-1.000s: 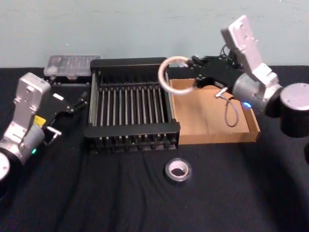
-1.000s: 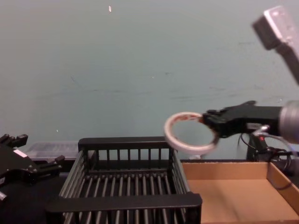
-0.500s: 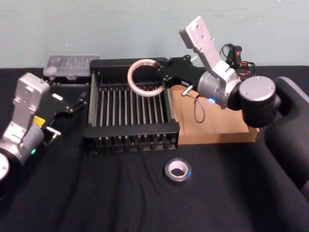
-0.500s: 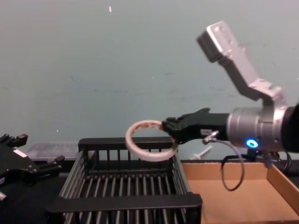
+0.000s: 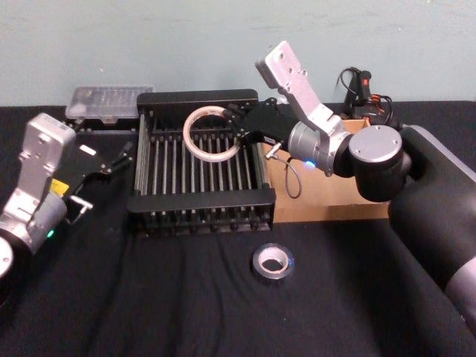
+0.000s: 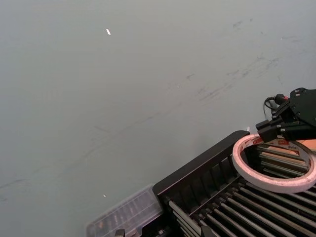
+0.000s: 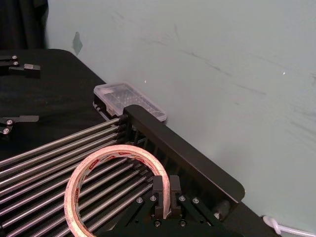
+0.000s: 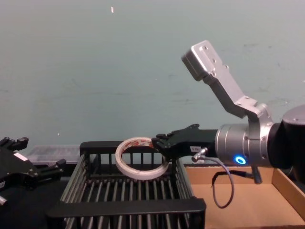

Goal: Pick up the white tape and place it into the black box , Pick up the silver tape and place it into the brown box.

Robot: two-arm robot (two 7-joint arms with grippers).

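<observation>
The white tape [image 5: 187, 141], a pale ring with red print on its core, hangs tilted just above the bars of the black box [image 5: 197, 97], near its back right. My right gripper [image 5: 239, 130] is shut on the ring's right edge; the right wrist view shows its fingers [image 7: 174, 185] pinching the tape [image 7: 74, 190]. From the chest, the tape [image 8: 138, 174] hangs in front of the black box's back rail. The silver tape [image 5: 256, 264] lies flat on the black cloth in front of the crate. The brown box [image 5: 327, 201] lies right of the crate, partly behind my right arm. My left gripper [image 5: 125, 155] rests open left of the crate.
A clear plastic case [image 5: 110, 99] lies behind the crate's left corner. Cables and a connector [image 5: 362, 85] sit at the back right by the wall. My right arm's cable loop [image 5: 290, 178] hangs over the brown box's left edge.
My right gripper has carried the white tape leftward from above the brown box's corner to over the black box, and lowered it toward the bars. The left arm has stayed still.
</observation>
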